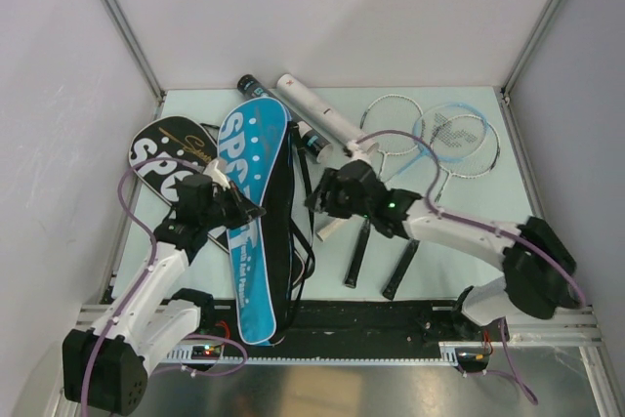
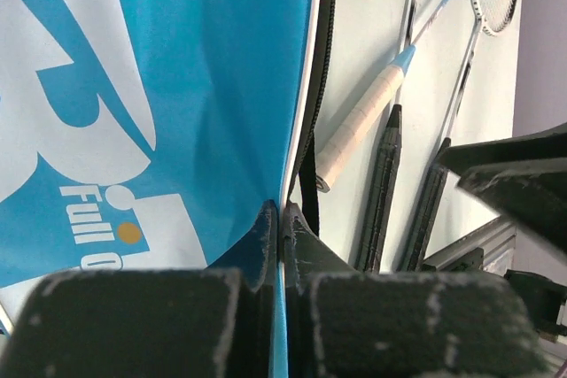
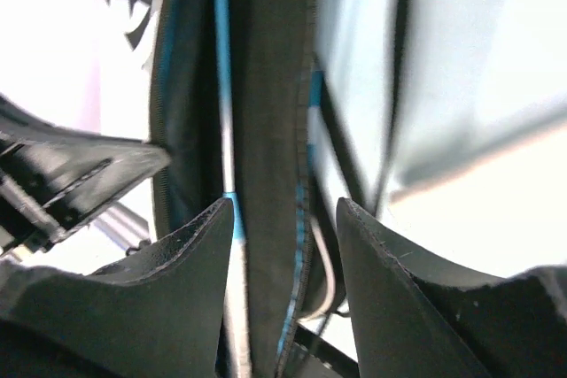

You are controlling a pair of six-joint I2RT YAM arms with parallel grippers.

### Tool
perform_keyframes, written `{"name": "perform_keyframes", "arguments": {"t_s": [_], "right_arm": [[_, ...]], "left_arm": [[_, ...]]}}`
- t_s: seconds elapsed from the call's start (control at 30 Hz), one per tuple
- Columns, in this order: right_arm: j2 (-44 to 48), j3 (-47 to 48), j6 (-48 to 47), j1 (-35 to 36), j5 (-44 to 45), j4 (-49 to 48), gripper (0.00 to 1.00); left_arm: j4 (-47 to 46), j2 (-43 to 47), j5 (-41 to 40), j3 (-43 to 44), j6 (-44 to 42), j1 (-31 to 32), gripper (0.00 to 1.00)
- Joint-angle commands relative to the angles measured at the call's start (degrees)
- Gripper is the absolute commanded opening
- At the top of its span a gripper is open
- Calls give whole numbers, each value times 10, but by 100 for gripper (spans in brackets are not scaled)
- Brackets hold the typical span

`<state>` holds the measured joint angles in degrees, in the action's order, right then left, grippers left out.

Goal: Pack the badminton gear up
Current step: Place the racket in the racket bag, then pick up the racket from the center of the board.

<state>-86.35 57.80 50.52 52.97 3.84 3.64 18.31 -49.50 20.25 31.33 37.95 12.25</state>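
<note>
left claw (image 2: 281,223) clamped on thin edge of glossy blue bag (image 2: 177,86), right claw (image 3: 285,219) apart beside its black ribbed seam (image 3: 266,130), pale worktop (image 1: 439,280)

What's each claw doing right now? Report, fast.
Left claw: closed, pinching the edge of the blue bag.
Right claw: open, with nothing between its jaws.

black bag (image 1: 158,151) half under blue bag (image 1: 252,178), right wrist view blurred
</note>
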Motion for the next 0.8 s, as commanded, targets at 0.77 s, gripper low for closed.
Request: {"name": "perform_keyframes", "arguments": {"t_s": [0.77], "right_arm": [[-8, -107, 167, -309, 121, 37, 48]], "left_arm": [[10, 12, 67, 40, -97, -1, 0]]}}
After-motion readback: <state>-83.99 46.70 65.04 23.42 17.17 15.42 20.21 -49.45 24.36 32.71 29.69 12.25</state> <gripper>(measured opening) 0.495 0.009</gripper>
